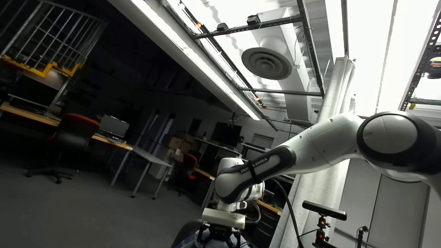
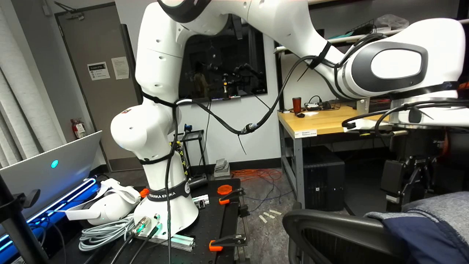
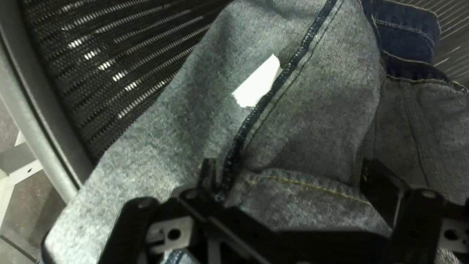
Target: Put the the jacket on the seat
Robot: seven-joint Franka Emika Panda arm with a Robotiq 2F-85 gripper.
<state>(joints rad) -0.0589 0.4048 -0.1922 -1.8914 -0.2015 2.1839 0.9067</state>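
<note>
Wrist view tells most: the jaws stand wide apart with nothing pinched, and the jacket (image 3: 304, 117) lies ahead of and beneath them, spread over the black mesh (image 3: 121, 55) of a chair (image 2: 359, 227). Whether that mesh is the seat or the backrest, I cannot tell. The cloth is far broader than the opening and runs out past it on both sides; its long stretch slants from the top middle of the view down to the lower left. A dark seam (image 3: 253, 119) follows much the same slant and drops to just inside the jaw at the left. Between the two jaws runs a yellow-stitched edge (image 3: 318, 187) — nearly from one to the other, so along the closing direction rather than across it.

To my mind, that is what a pinch would turn on. Closing at this angle would likely bunch the edge lengthwise; a small turn, or a shift leftward to straddle the seam, should offer a better ridge to bite. Whether the jaws touch the cloth is unclear, since their lower ends are dark or cut off in both exterior views. Only one arm (image 1: 324, 141) is at work, reaching over from above. With the jacket already on the chair, the placing may be largely done — perhaps just spreading or tugging remains.
</note>
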